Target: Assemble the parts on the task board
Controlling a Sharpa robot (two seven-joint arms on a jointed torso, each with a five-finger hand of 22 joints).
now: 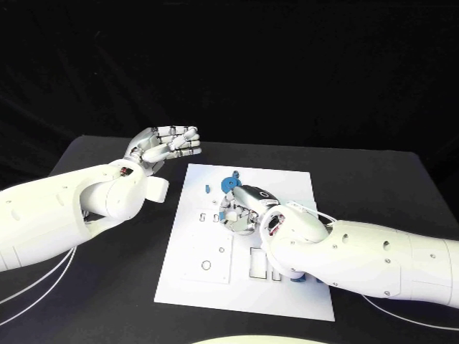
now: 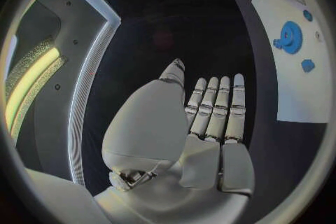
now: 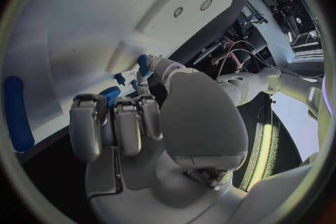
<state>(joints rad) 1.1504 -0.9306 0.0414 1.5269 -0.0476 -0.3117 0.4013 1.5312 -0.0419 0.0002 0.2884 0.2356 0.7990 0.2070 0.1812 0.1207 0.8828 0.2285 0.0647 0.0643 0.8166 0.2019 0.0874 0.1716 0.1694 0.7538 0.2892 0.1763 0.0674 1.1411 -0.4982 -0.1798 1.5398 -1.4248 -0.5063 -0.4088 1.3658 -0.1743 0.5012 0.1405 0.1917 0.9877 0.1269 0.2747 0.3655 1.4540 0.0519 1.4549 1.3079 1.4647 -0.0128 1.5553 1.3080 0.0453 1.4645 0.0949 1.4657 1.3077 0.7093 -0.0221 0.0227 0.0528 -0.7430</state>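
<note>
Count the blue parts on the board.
At least 3: a round disc at the far end, a small piece beside it, another past it. The right hand may hide more.

Task board (image 1: 193,247) at table (image 1: 395,179) centre, long side running from 12 to 6 o'clock. Round part (image 1: 229,183) on the board toward 12 o'clock. Right hand (image 1: 248,209) over the board's middle, just at 6 o'clock of the round part, arm entering from 4 o'clock. Another part (image 1: 302,278) at the board's 3 o'clock edge, beside that arm. Left hand (image 1: 170,145) raised off the board at 11 o'clock, well apart from the parts.
</note>
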